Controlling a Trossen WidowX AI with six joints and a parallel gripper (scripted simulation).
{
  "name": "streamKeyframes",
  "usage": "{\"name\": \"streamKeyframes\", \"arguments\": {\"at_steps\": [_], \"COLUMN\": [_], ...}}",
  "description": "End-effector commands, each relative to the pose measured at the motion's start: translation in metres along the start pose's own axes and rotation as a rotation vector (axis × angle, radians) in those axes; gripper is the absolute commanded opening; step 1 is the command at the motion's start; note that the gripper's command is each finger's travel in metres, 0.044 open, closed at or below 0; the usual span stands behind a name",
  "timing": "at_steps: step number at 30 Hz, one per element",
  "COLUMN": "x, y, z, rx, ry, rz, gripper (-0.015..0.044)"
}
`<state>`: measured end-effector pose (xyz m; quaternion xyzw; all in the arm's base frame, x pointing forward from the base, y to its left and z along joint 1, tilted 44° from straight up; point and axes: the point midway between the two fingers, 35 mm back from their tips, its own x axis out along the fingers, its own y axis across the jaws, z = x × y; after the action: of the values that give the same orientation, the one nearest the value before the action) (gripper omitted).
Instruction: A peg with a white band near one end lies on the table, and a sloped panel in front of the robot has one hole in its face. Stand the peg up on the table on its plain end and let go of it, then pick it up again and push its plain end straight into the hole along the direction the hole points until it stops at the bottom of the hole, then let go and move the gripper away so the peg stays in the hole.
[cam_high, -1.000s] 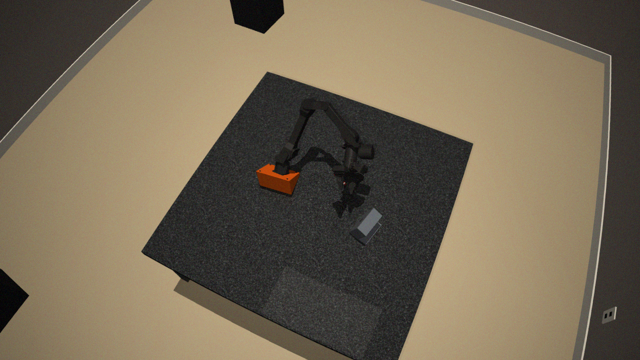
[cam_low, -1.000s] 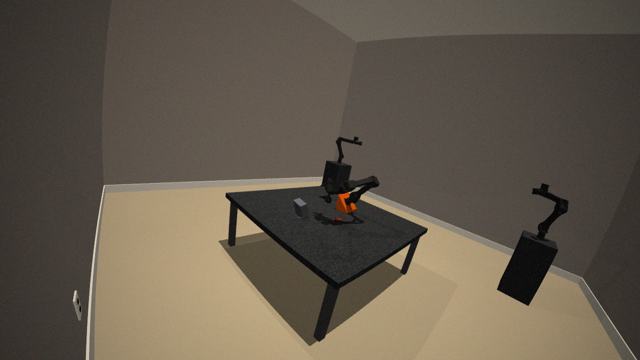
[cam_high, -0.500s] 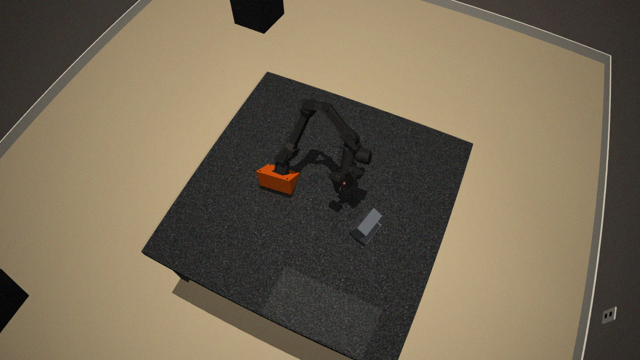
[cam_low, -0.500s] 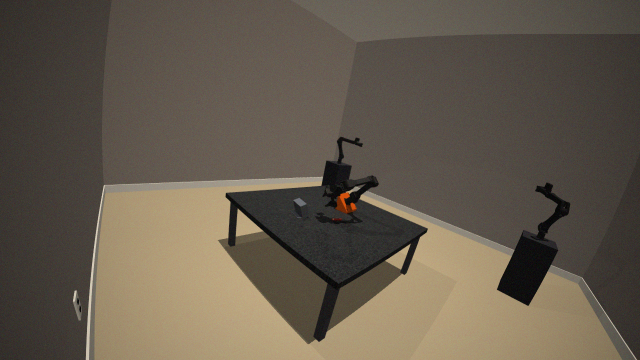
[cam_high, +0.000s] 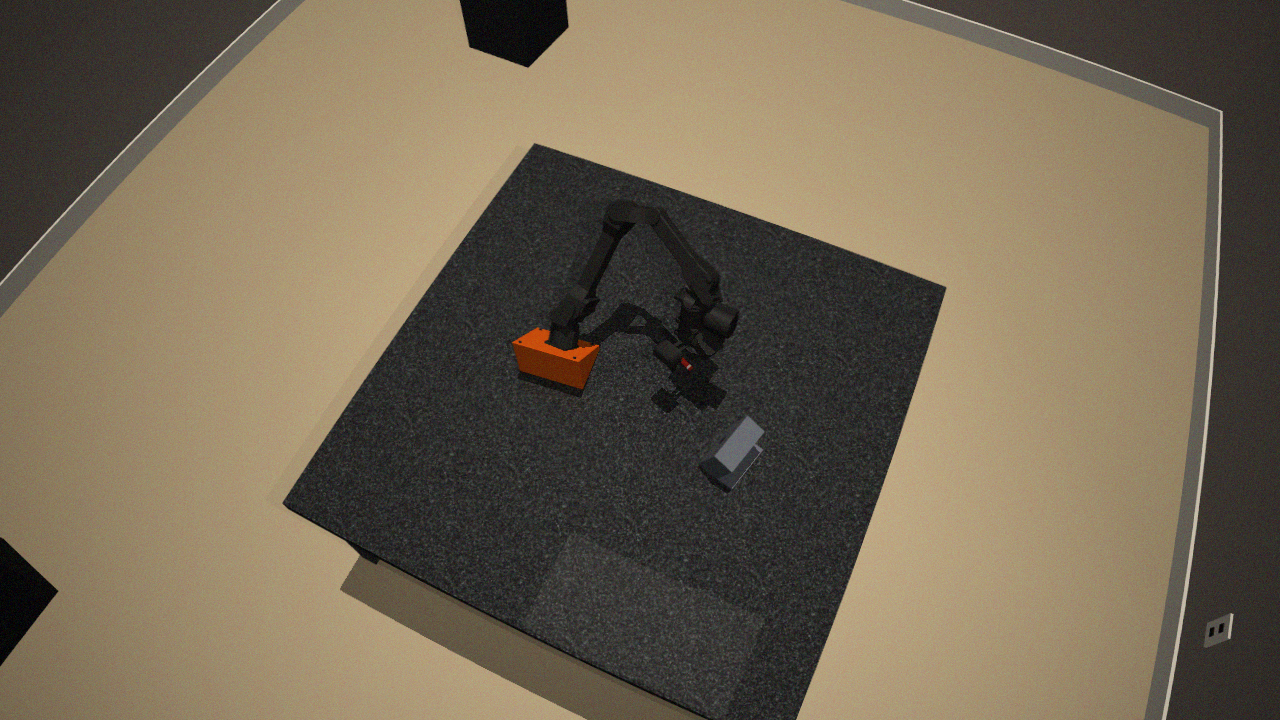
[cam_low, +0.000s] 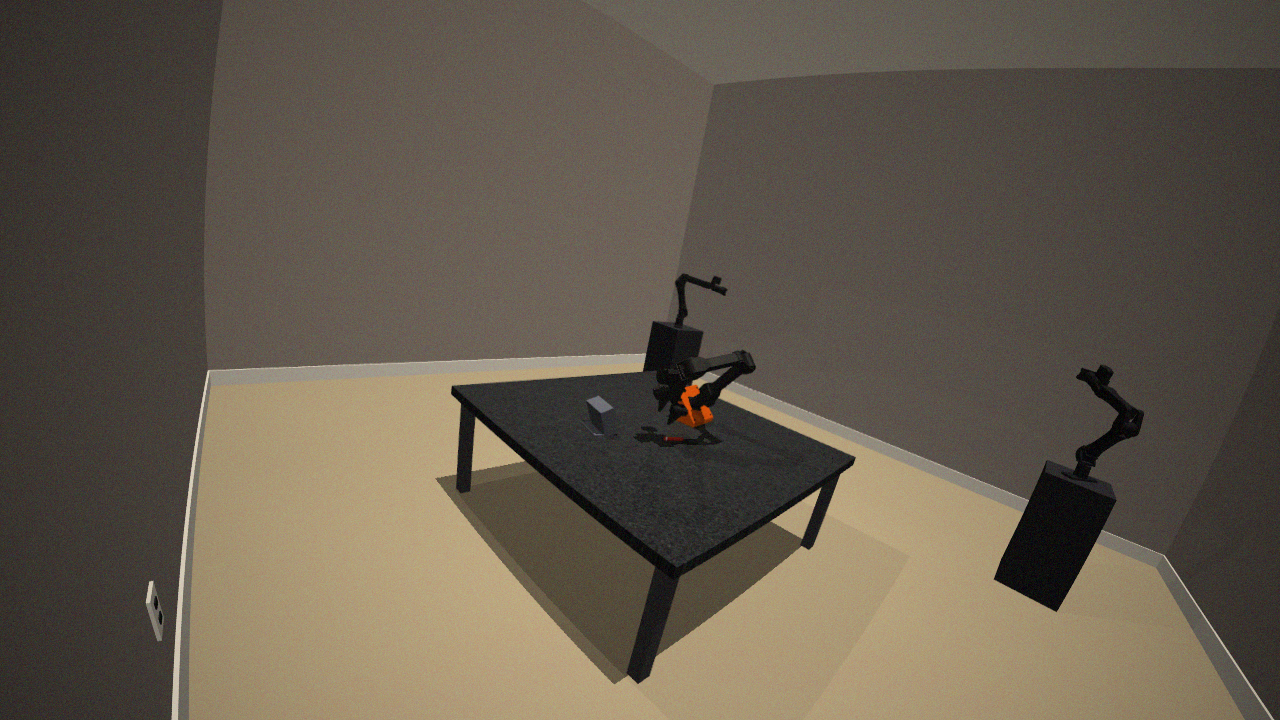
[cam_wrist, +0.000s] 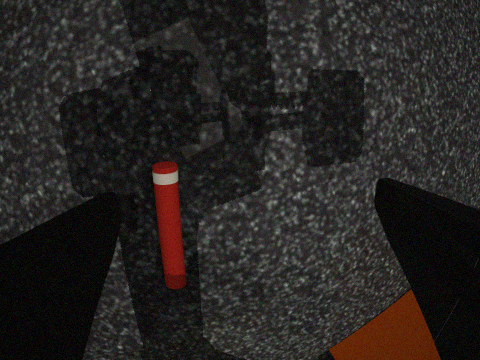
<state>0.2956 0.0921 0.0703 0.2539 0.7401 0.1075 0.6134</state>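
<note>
The red peg (cam_high: 685, 363) (cam_low: 673, 438) (cam_wrist: 170, 225) lies flat on the table, partly hidden by the gripper in the top view. In the wrist view its white-banded end is toward the top and its plain end toward the bottom. My gripper (cam_low: 665, 413) (cam_wrist: 250, 199) is wide open and empty, above the table and pointing down. In the wrist view the peg shows between the two fingers, nearer the left one and slightly tilted. The grey sloped panel (cam_high: 739, 445) (cam_low: 599, 414) stands on the table beyond the peg; its hole cannot be made out.
The orange base block (cam_high: 552, 365) (cam_low: 702, 416) carries the arm at the side away from the panel; its corner shows at the lower right of the wrist view (cam_wrist: 390, 330). The arm's shadow falls on the dark table (cam_high: 447, 429) around the peg. Two other arms stand on black pedestals off the table.
</note>
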Motion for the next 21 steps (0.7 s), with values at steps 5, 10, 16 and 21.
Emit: {"name": "streamKeyframes", "arguments": {"at_steps": [5, 10, 16, 21], "x": [-0.003, -0.003, 0.006, 0.014], "y": [0.023, 0.023, 0.025, 0.027], "z": [-0.016, -0.016, -0.015, -0.015], "rx": [0.059, 0.059, 0.059, 0.059], "ry": [0.105, 0.105, 0.104, 0.103], "rz": [0.184, 0.184, 0.184, 0.183], "gripper": [0.044, 0.044, 0.044, 0.044]}}
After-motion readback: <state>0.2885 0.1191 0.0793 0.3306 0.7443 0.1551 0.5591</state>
